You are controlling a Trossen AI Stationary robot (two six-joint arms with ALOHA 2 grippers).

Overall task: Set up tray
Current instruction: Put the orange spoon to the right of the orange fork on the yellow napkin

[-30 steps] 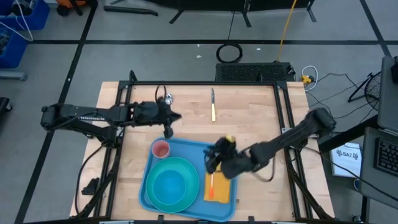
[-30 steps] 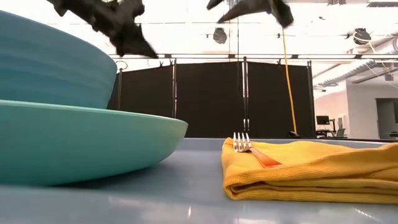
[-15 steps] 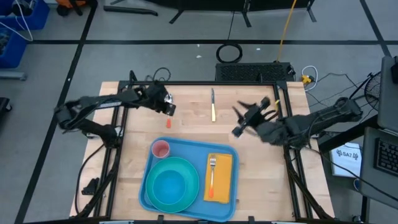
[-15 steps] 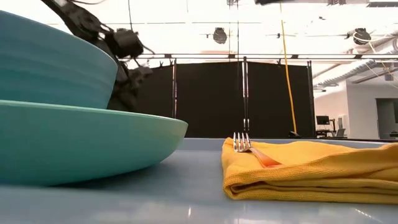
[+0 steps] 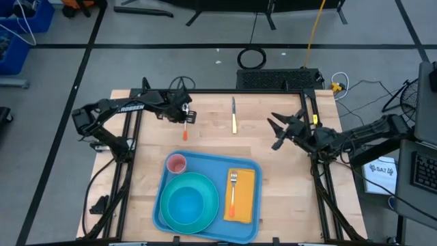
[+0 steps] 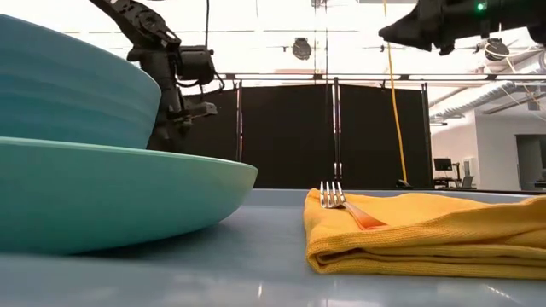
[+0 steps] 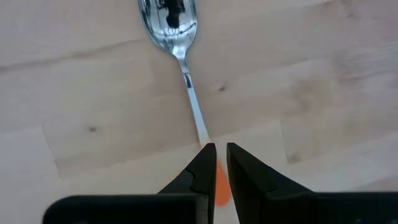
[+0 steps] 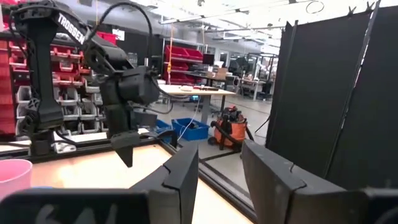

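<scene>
The light-blue tray [image 5: 205,161] lies at the table's near middle. It carries a teal plate [image 5: 164,210] with a bowl [image 5: 186,203], a pink cup [image 5: 177,164], and an orange-yellow napkin [image 5: 242,198] with a fork [image 5: 233,186] on it. A spoon [image 7: 169,22] with an orange handle lies on the wood beyond the tray. My left gripper [image 5: 186,119] stands over it, pointing down, nearly shut above its handle. My right gripper [image 5: 276,131] is open, raised over the table's right part. My left gripper [image 7: 221,150] is above the spoon's orange handle [image 7: 219,185], close to where the silver neck begins. The fingers come from above, pointing down, still well above the handle. The spoon lies flat on the table, its bowl pointing toward the far edge.
A knife [image 5: 233,116] with a yellow handle lies on the wood at the far middle, between the two grippers. Black frame rails run along the table's left, right and far edges. Bare wood shows right of the tray.
My left gripper came down over the spoon. My right gripper rose from over the napkin and drew back toward the table's right and far side. The fork stayed on the napkin.
</scene>
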